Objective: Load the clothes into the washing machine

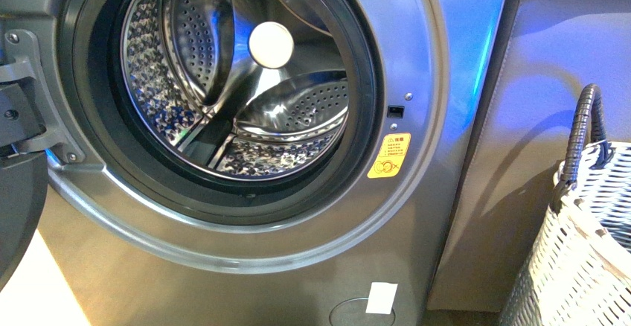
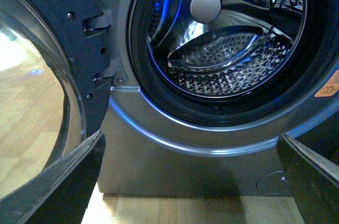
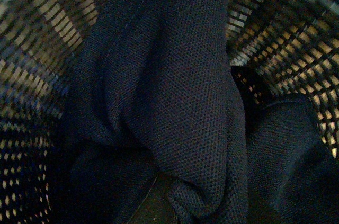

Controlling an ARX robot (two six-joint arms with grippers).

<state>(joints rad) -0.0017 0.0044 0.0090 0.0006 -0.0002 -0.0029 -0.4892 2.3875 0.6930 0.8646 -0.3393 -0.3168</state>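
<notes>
Wood floor (image 2: 185, 211), laundry corner: likely the pick-up stage.
Left gripper (image 2: 190, 135) spread, empty, facing the open washing machine (image 1: 417, 80); right gripper unseen, state untellable, its camera against navy clothes (image 3: 169, 102) in the white basket (image 1: 588, 266); next: pinch, lift clear.

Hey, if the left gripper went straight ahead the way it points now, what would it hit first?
Probably the washing machine, on its grey front panel just under the porthole rim, rather than the open drum. The left gripper points low, though depth is unclear.
</notes>
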